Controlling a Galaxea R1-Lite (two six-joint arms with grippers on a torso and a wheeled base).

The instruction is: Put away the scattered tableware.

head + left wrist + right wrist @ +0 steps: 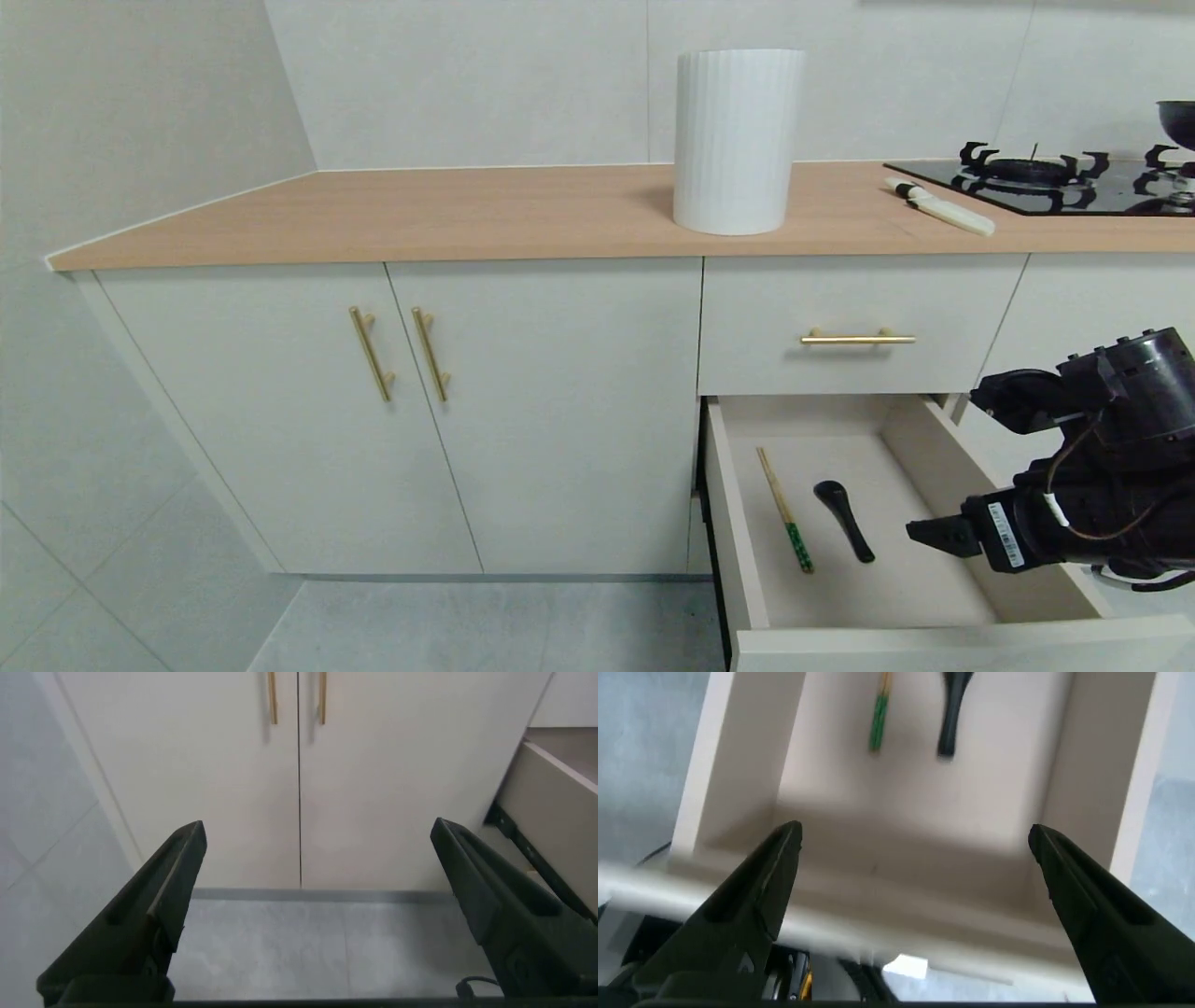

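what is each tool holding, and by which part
Nothing: left tool and right tool are open and empty; chopsticks and spoon lie in the drawer.

No legible txt; sticker [1004, 537] on right gripper [943, 464] unreadable.

The distant head camera looks down on cabinet doors [420, 420] the low left wrist camera faces, and the open drawer [840, 597] directly beneath the right wrist camera.

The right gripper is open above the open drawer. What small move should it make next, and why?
Probably raise the right gripper away from the drawer and toward the counter. It is open and empty, the chopsticks and the black spoon already lie in the drawer, and a white knife lies on the counter beside the stove.
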